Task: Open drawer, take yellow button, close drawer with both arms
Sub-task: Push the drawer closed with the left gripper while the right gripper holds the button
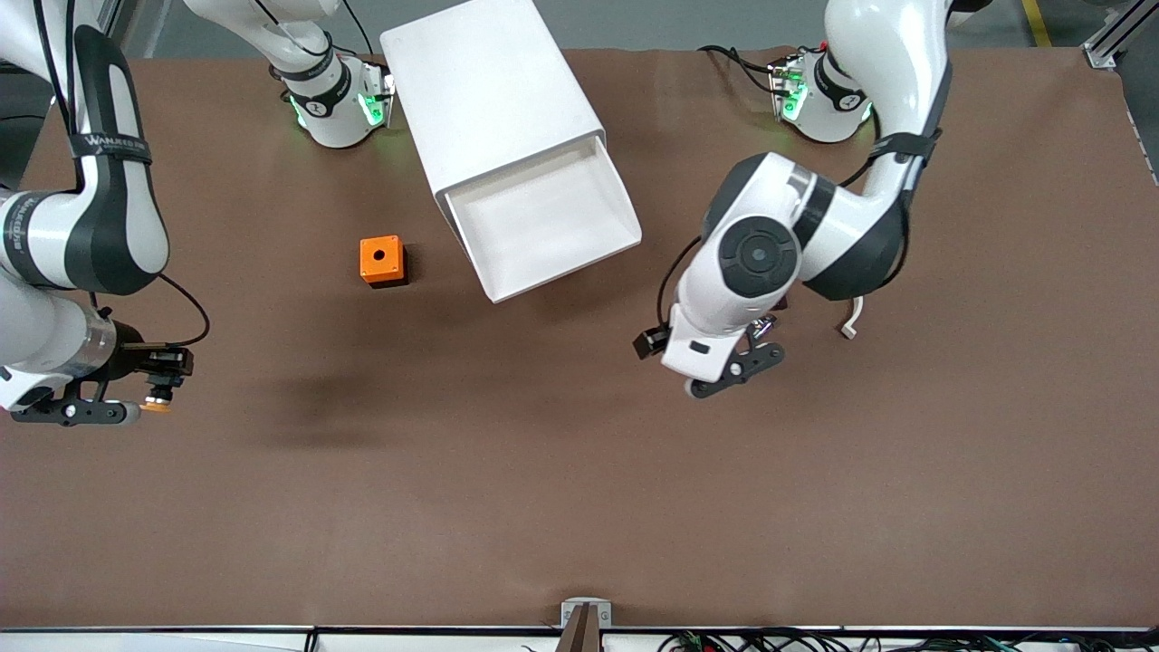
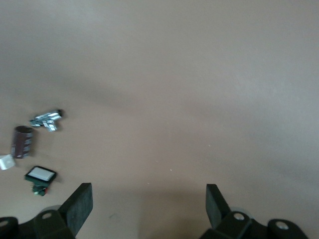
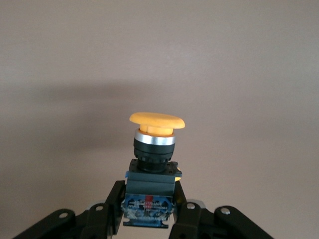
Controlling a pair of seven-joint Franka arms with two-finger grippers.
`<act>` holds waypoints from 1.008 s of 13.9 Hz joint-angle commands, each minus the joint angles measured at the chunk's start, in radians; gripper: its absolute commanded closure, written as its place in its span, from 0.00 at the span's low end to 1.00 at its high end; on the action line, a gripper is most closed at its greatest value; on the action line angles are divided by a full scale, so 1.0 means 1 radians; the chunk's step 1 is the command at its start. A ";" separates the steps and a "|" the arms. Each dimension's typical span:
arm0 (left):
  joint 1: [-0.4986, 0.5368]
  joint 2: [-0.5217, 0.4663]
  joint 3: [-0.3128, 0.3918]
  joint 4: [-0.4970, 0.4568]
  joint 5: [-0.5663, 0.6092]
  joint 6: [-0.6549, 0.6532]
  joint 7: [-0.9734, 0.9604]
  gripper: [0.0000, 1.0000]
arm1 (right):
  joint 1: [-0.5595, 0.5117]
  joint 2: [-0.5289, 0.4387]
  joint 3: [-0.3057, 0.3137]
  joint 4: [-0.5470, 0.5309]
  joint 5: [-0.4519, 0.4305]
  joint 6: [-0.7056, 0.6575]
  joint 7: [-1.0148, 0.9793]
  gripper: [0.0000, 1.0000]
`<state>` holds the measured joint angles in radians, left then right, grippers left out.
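While my right gripper (image 3: pixel 148 211) clamps the button (image 3: pixel 152 167) by its squared black-blue body, up in the air over bare table toward the right arm's end from the cabinet (image 1: pixel 493 100), the thing feels to me like a light, rigid bit of plastic, best held on those flat sides rather than the rounded, slippery-looking orange cap. The drawer (image 1: pixel 543 222) stands pulled out. My left gripper (image 2: pixel 148 211) waits, fingers spread and empty, over the table toward the left arm's end from the cabinet.
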<state>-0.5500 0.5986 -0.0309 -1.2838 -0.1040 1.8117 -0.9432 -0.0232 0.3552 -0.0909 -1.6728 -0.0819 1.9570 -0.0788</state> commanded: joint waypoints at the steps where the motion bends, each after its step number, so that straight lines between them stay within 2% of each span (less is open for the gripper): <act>1: -0.062 0.024 0.002 -0.002 0.003 0.055 0.005 0.00 | -0.060 -0.012 0.020 -0.085 -0.022 0.106 -0.065 0.73; 5: -0.131 0.047 -0.027 -0.026 -0.022 0.075 -0.008 0.00 | -0.092 0.062 0.022 -0.113 -0.024 0.190 -0.114 0.76; 7: -0.145 0.064 -0.030 -0.029 -0.063 0.086 -0.067 0.00 | -0.109 0.094 0.020 -0.136 -0.024 0.265 -0.133 0.75; 10: -0.189 0.072 -0.032 -0.029 -0.071 0.103 -0.074 0.00 | -0.144 0.158 0.022 -0.143 -0.024 0.371 -0.214 0.74; 14: -0.251 0.061 -0.033 -0.031 -0.094 0.097 -0.160 0.00 | -0.168 0.250 0.022 -0.143 -0.022 0.503 -0.217 0.70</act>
<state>-0.7738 0.6774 -0.0659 -1.3054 -0.1831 1.9046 -1.0683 -0.1604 0.5713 -0.0896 -1.8230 -0.0831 2.4126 -0.2873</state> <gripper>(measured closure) 0.000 0.577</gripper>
